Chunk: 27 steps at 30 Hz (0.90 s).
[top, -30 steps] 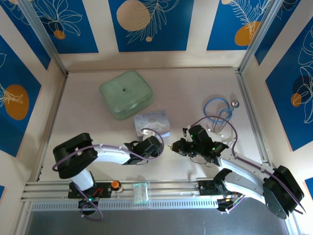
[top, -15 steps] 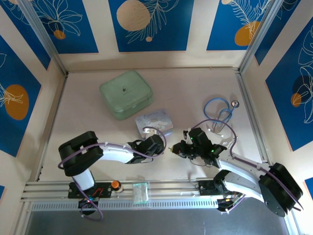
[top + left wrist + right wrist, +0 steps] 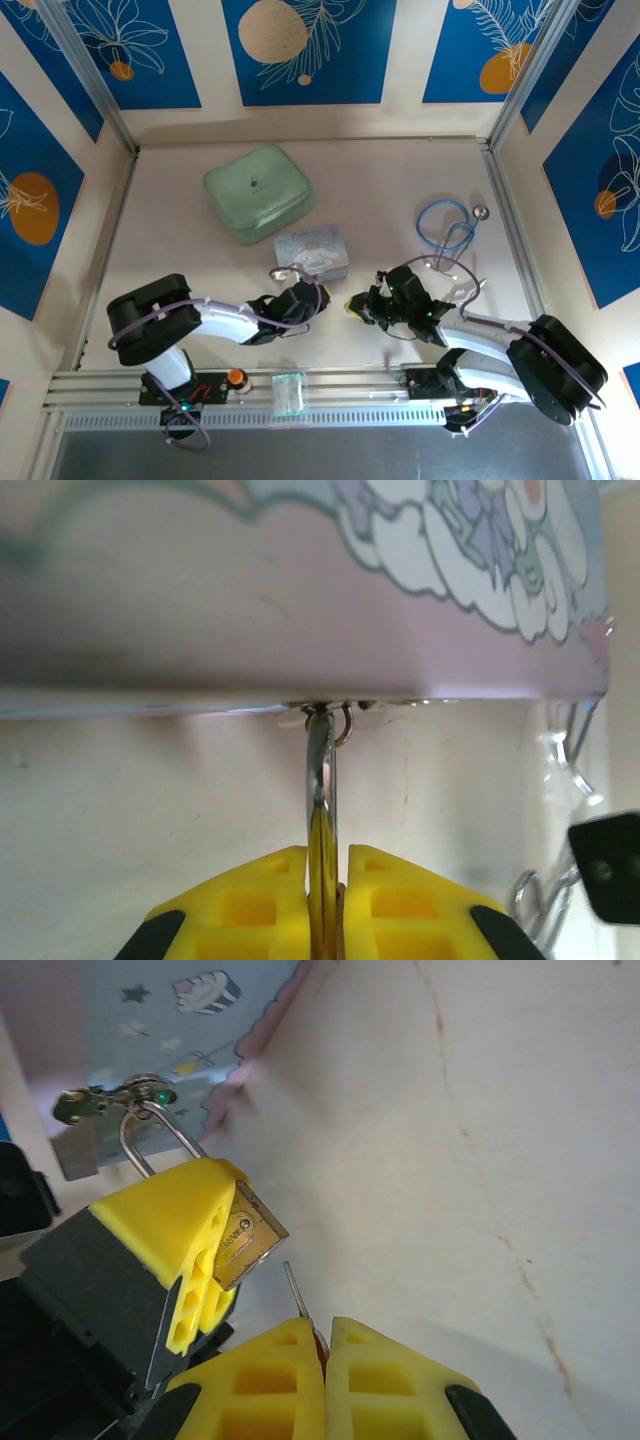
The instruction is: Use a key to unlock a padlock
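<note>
The left hand (image 3: 327, 855) is clamped narrow on the padlock (image 3: 250, 1240), gripping its brass body. The silver shackle (image 3: 150, 1140) rises to a small latch (image 3: 325, 712) on the near edge of the pale blue tin (image 3: 315, 243). Right of it, the right hand (image 3: 325, 1335) is pinched tight on the key (image 3: 294, 1295). The thin blade points at the padlock's underside, just beside the body and not in it. Both hands sit low over the counter (image 3: 380, 190), near its near edge.

Bright even light, soft shadows, near fg blurred
</note>
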Motion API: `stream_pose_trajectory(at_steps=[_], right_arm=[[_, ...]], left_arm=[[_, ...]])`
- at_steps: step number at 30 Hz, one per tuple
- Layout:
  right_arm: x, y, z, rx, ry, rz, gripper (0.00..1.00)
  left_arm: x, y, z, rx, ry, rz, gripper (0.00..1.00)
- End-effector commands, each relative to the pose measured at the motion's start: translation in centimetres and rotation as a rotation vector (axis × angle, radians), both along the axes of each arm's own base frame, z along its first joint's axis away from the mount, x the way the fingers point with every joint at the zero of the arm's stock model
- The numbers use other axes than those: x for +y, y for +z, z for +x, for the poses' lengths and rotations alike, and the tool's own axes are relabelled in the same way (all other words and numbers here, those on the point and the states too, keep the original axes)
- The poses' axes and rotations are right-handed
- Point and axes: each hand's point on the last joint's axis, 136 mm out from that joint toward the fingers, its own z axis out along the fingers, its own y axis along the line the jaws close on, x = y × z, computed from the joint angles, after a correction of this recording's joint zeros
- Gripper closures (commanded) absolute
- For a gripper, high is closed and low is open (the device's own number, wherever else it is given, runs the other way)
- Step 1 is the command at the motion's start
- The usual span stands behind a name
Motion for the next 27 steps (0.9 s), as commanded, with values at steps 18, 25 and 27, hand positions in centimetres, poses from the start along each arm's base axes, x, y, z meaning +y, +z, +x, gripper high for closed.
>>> stream_pose_trajectory(at_steps=[18,25,27], right_arm=[[2.0,3.2,0.9,0.106,-0.038,0.278,1.00],[2.5,2.9,1.3,0.097,-0.055,0.265,1.00],[2.2,2.6,1.2,0.093,-0.070,0.234,1.00]], left_arm=[[-1.1,4.3,2.1,0.021,0.238,-0.452,0.98],[-1.6,4.2,2.3,0.062,0.259,-0.497,0.98],[-1.5,3.9,2.2,0.074,0.271,-0.496,0.98]])
